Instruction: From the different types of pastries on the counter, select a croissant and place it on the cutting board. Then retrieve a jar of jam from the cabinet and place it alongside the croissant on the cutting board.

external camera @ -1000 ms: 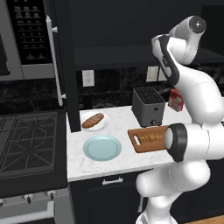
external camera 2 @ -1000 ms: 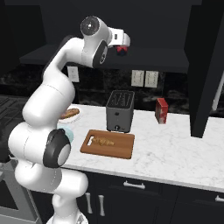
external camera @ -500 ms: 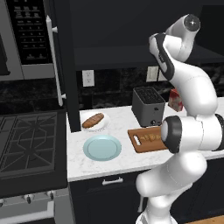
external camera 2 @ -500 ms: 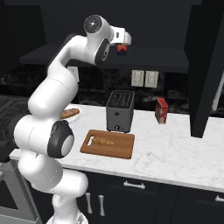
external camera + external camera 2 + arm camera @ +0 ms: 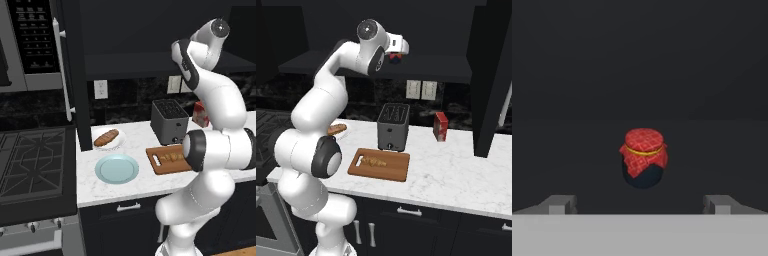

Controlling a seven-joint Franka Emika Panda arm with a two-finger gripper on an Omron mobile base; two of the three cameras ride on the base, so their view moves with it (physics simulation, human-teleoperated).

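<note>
Glossy white arm (image 5: 321, 105), dark round joints.

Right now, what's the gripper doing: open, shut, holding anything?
Gripper: open and holding nothing, with the jam jar ahead between the spread fingertips, not yet touched.

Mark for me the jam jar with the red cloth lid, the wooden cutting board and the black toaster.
Dark jam jar with red cloth lid (image 5: 643, 155), hand view, on the cloth cover.
Brown wooden cutting board (image 5: 393, 170), right base view, on its bare right half.
Black box-shaped toaster (image 5: 392, 131), right base view, on its front face.
</note>
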